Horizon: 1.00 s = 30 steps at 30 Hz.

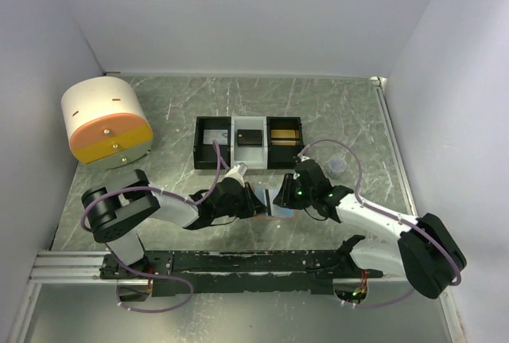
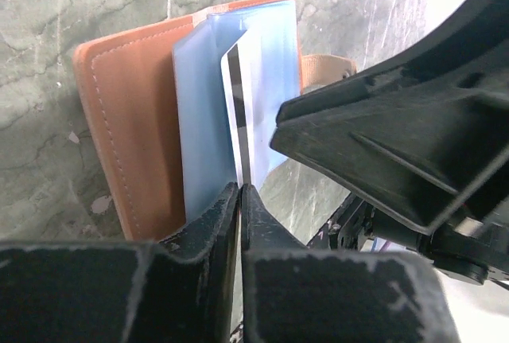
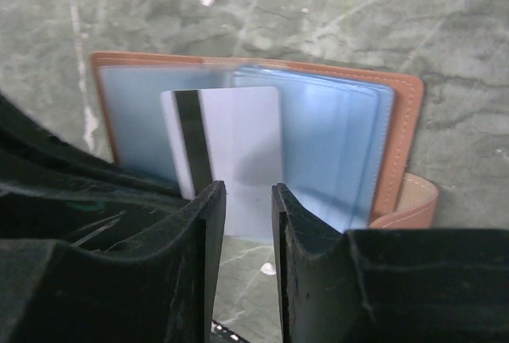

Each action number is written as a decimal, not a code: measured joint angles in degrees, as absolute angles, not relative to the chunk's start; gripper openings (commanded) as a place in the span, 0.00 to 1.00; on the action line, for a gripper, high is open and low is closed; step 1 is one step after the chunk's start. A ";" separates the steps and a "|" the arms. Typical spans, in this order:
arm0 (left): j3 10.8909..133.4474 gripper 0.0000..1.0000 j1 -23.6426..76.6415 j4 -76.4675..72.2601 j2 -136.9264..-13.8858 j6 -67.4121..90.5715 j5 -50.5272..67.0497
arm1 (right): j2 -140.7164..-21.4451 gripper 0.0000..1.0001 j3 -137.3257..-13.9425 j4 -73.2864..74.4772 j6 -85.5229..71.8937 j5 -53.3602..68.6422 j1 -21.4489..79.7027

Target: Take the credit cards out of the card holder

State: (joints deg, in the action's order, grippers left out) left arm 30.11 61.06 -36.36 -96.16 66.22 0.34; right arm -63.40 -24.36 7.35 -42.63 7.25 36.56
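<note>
Jaws of the left gripper [image 2: 240, 196] are pinched shut on the near edge of a white credit card [image 3: 238, 136] with a black magnetic stripe. Those of the right gripper [image 3: 248, 200] stand a little apart over the near edge of the card holder [image 3: 402, 120]; I cannot tell whether they press on it. The holder lies open on the counter [image 1: 318, 104] between the two grippers, just in front of the three-compartment tray [image 1: 248, 144]. The card looks light, stiff and slick, so a firm pinch on its free edge seems right. The salmon-orange cover looks soft and the pale blue plastic sleeves [image 3: 342, 136] floppy, likely to drag along unless the cover is pinned flat. No brand, name or number is readable anywhere.
</note>
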 measured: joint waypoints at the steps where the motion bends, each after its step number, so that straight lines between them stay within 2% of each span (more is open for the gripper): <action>1: 30.11 0.19 61.06 -36.16 -96.12 66.22 0.34 | -64.58 0.30 -24.38 7.40 -42.65 6.85 36.56; 7: 30.11 0.31 61.06 -36.38 -96.09 65.56 0.43 | -67.42 0.30 -23.99 6.79 -43.31 5.76 36.53; 14: 30.09 0.33 61.06 -41.50 -98.19 65.67 1.39 | -64.23 0.31 -19.66 1.91 -47.03 5.56 36.53; 17: 30.02 0.28 61.06 -44.53 -99.74 66.32 1.96 | -63.44 0.31 -18.98 1.50 -47.88 5.37 36.49; 25: 28.97 0.09 61.06 -46.35 -100.64 67.37 2.15 | -63.07 0.31 -19.07 2.26 -48.10 4.69 36.45; 30: 28.97 0.07 61.06 -41.71 -97.17 66.92 1.08 | -63.05 0.32 -19.68 3.64 -47.83 4.54 36.45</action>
